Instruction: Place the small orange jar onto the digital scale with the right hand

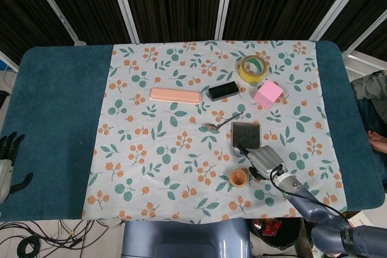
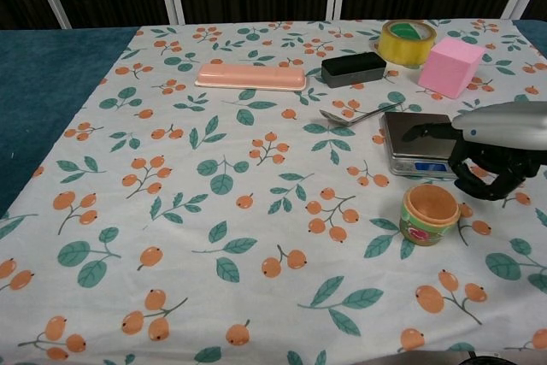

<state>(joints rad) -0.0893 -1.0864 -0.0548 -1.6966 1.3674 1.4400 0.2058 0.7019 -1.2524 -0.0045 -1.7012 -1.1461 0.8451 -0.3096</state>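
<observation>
The small orange jar (image 1: 238, 177) (image 2: 430, 214) stands upright and lidless on the floral cloth, just in front of the digital scale (image 1: 245, 135) (image 2: 404, 150). My right hand (image 1: 266, 161) (image 2: 500, 147) hovers to the right of both, slightly above the jar and apart from it. It holds nothing; its dark fingers curve downward and one digit reaches left over the scale's near right corner. My left hand (image 1: 9, 155) rests far off at the left table edge with fingers spread, holding nothing.
Behind the scale lie a spoon (image 1: 222, 122) (image 2: 355, 115), a black box (image 1: 223, 90) (image 2: 353, 68), a pink block (image 1: 268, 93) (image 2: 452, 67) and a yellow tape roll (image 1: 253, 68) (image 2: 407, 41). A peach case (image 1: 175, 95) (image 2: 250, 76) lies further left.
</observation>
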